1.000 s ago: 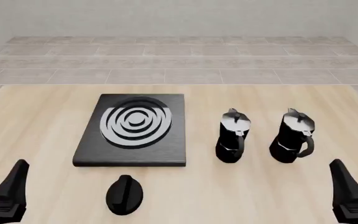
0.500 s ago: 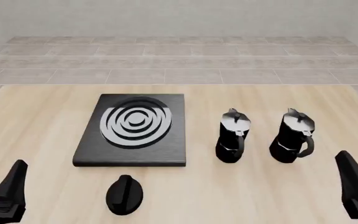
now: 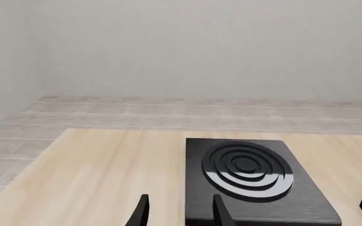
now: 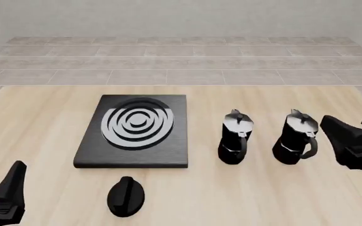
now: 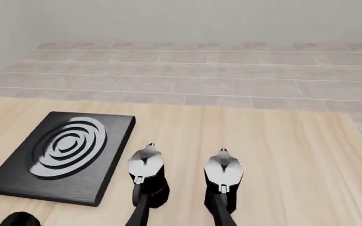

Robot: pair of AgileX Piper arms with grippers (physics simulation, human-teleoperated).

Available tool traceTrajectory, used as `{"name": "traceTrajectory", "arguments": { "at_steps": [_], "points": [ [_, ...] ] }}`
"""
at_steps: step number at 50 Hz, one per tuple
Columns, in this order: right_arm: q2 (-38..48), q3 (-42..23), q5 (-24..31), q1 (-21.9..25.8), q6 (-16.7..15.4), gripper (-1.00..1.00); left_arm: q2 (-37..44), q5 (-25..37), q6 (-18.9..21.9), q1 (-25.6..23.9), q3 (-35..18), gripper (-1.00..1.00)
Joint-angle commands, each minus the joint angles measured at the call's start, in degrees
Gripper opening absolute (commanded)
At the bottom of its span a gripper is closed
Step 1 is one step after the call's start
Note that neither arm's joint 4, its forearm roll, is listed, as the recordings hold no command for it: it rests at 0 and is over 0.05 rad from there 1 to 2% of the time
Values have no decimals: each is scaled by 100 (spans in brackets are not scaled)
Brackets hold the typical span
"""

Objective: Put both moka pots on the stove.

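Success hinges on the right gripper point(image 4: 356, 141), fingers spread and empty, squarely straddling the nearer moka pot point(image 4: 296, 137) before closing.

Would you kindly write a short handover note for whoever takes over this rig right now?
Left end effector: open, holding nothing, low at the near left of the table.
Right end effector: open, holding nothing, just right of the right moka pot, not touching it.
Left moka pot stands upright between the right pot and the stove. The burner is bare; a black oval knob lies in front of it.
Done: nothing placed. Left: move both pots onto the stove.
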Motion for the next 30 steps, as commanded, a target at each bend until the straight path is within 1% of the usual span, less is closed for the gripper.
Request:
{"name": "traceTrajectory", "arguments": {
  "at_steps": [1, 4, 7, 8, 9, 11, 13, 14, 16, 17, 20, 21, 23, 25, 30],
  "points": [
    [1118, -909, 555, 181, 154, 100, -3, -3, -9, 17, -6, 100],
    [1352, -1041, 648, 268, 280, 100, -3, -12, -10, 27, 2, 100],
    [1473, -1130, 690, 224, 199, 100, -3, -5, -11, 32, -8, 100],
    [1555, -1186, 716, 318, 305, 100, -3, -18, -14, 36, 2, 100],
    [1639, -1221, 741, 389, 321, 100, -3, -19, -17, 39, 1, 100],
    [1850, -1283, 766, 396, 453, 100, -4, -19, -20, 45, -7, 100],
    [2073, -1343, 790, 429, 498, 100, -4, -30, -13, 48, -5, 100],
    [2142, -1363, 794, 489, 593, 100, -4, -14, -14, 52, -25, 100],
    [2216, -1379, 811, 494, 592, 100, -4, -16, -14, 56, -25, 100],
    [2314, -1398, 818, 509, 678, 100, -4, -23, -15, 67, -22, 100],
    [2502, -1453, 831, 581, 746, 100, -5, -28, -18, 76, -24, 100],
    [2583, -1460, 823, 620, 814, 100, -5, -41, -9, 74, -22, 100],
    [2671, -1469, 789, 629, 809, 100, -5, -35, -1, 71, -39, 100],
    [2829, -1491, 756, 663, 881, 100, -6, -33, 4, 70, -47, 100],
    [3033, -1571, 701, 679, 867, 100, -5, -28, 15, 77, -52, 100]
  ]
}}
